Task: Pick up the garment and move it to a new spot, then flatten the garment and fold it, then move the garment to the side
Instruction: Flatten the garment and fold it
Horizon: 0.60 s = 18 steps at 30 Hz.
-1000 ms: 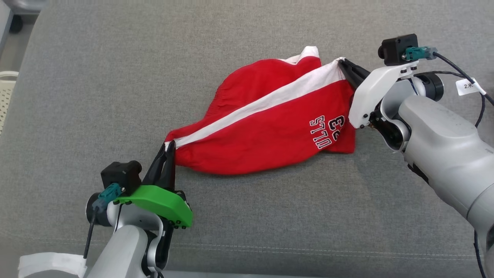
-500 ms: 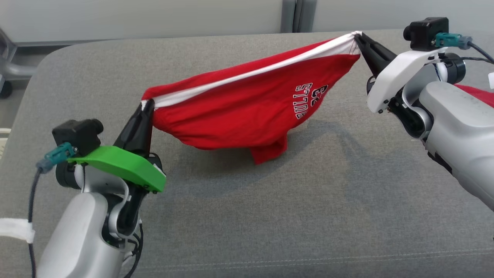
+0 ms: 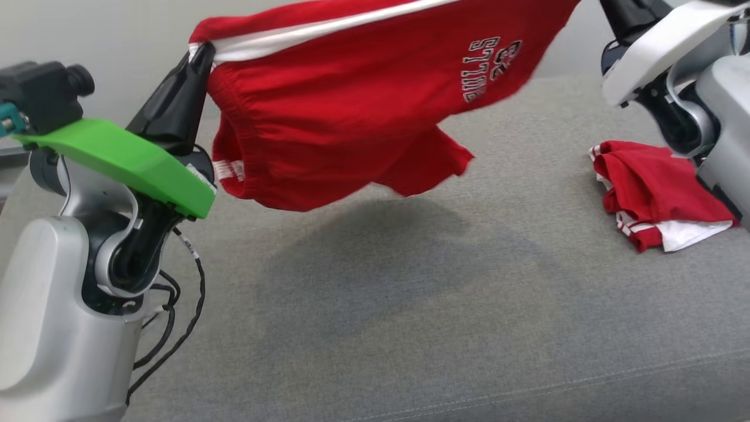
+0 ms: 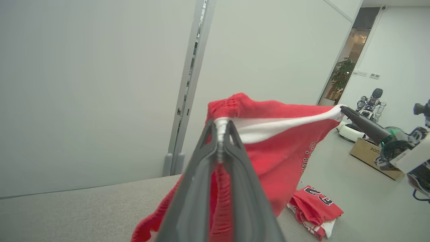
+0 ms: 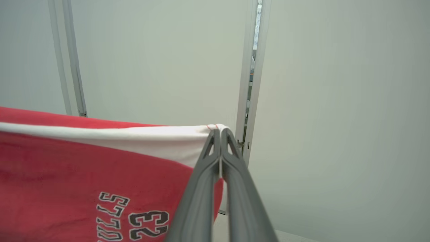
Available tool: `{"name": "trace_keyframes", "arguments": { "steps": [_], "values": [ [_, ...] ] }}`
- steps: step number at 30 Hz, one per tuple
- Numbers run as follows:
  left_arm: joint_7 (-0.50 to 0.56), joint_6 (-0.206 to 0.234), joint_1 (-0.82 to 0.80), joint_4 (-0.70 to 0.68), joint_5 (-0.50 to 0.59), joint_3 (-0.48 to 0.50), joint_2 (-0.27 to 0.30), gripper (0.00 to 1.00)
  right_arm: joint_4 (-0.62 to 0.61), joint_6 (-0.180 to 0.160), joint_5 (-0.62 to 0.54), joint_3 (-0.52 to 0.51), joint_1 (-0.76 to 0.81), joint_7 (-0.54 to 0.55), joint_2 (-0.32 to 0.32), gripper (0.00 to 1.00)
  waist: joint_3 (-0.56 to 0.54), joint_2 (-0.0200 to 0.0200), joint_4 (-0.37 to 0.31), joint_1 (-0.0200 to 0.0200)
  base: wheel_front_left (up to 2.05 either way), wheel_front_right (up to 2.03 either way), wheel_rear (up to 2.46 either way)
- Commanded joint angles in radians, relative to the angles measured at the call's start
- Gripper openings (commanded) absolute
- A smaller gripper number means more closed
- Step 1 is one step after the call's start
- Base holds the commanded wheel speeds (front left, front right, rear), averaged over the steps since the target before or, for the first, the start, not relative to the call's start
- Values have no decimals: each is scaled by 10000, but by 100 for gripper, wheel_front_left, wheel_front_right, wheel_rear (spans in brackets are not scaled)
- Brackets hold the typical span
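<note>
The garment [image 3: 351, 105] is a pair of red shorts with a white side stripe and black-and-white lettering. It hangs stretched in the air above the grey cushion [image 3: 410, 305], clear of it. My left gripper [image 3: 199, 53] is shut on the waistband end, and the left wrist view shows the gathered cloth pinched at the gripper's tips [image 4: 220, 122]. In the right wrist view my right gripper [image 5: 219, 131] is shut on the white-striped corner. In the head view its dark fingers [image 3: 630, 17] run off the top edge.
A second red-and-white garment [image 3: 650, 193] lies folded on the cushion at the right, under my right arm. A pale wall stands behind the cushion. The left wrist view shows a cardboard box [image 4: 369, 156] on the floor far off.
Both arms have lifted the garment from the cushion up into the air, still stretched between them. The head camera has also shifted, and the folded garment at the right has come into view.
</note>
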Motion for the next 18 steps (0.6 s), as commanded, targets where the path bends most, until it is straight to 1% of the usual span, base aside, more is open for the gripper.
{"name": "trace_keyframes", "arguments": {
  "steps": [1, 4, 7, 9, 12, 15, 18],
  "values": [
    [32, 60, -122, -32, -48, 12, 93, 0, -22, -16, -72, -26, 6, -30, -18, 0, -143, 0, -174, 1, 0, 0, 0],
    [261, 24, -482, -13, 99, -126, 168, 0, -88, -16, -330, -255, 108, -31, 11, 0, -84, 0, -271, 1, 0, 0, 0],
    [289, -81, -1034, 517, 278, -287, 123, 0, 92, -14, -437, -152, 20, 8, 263, 0, 139, 0, -338, 1, 0, 0, 0],
    [270, -265, -1605, 1049, 630, -531, 168, 0, 351, -16, -459, -127, -336, 102, 417, 0, 474, 0, -374, 1, 0, 0, 0],
    [134, -580, -2721, 2063, 1107, -909, 26, 0, 930, -16, -636, -60, -916, 181, 755, 0, 1161, 0, -356, 1, 0, 0, 0],
    [-415, -798, -4127, 3338, 1701, -1052, -59, 0, 1777, -14, -883, -154, -1793, 132, 1188, 0, 1918, 0, -331, 1, 0, 0, 0],
    [-1321, -1037, -5588, 4646, 2376, -1240, -146, 0, 2801, -14, -1107, -506, -2794, 45, 1701, 0, 2771, 0, -341, 1, 0, 0, 0]
  ]
}}
